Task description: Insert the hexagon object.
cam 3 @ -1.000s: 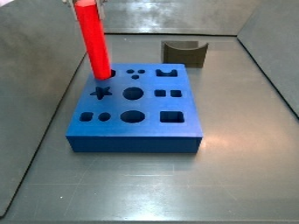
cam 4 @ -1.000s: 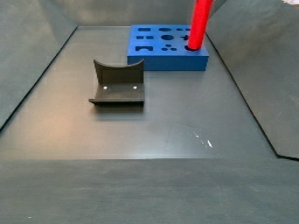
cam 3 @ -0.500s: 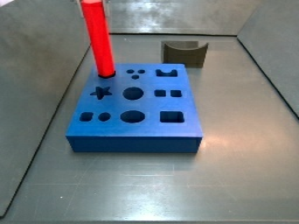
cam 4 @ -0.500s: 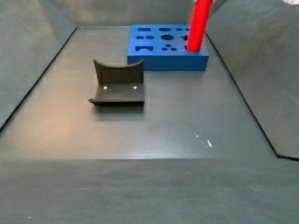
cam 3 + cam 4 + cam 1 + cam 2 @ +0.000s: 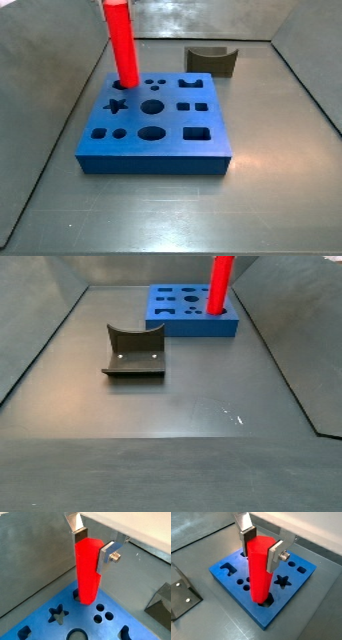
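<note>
Upright rod moved sideways, its tip now partly over a hole of the block.

The long, glossy red hexagon rod (image 5: 260,569), upright a second ago too, still stands vertical between the silver plate fingers (image 5: 276,556) of the gripper (image 5: 91,546), which clamps its upper end. Directly below the gripper, its lower end is partly over a hole near the corner of the blue holed block (image 5: 154,126), beside the star cutout (image 5: 282,582). Insertion has not begun.

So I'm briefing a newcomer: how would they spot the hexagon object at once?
Find the blue holed block on the grey floor. Standing upright at its corner hole, beside the star cutout, is the hexagon object, its top held in the claw. It's the only bright red, long, slim rod.
</note>
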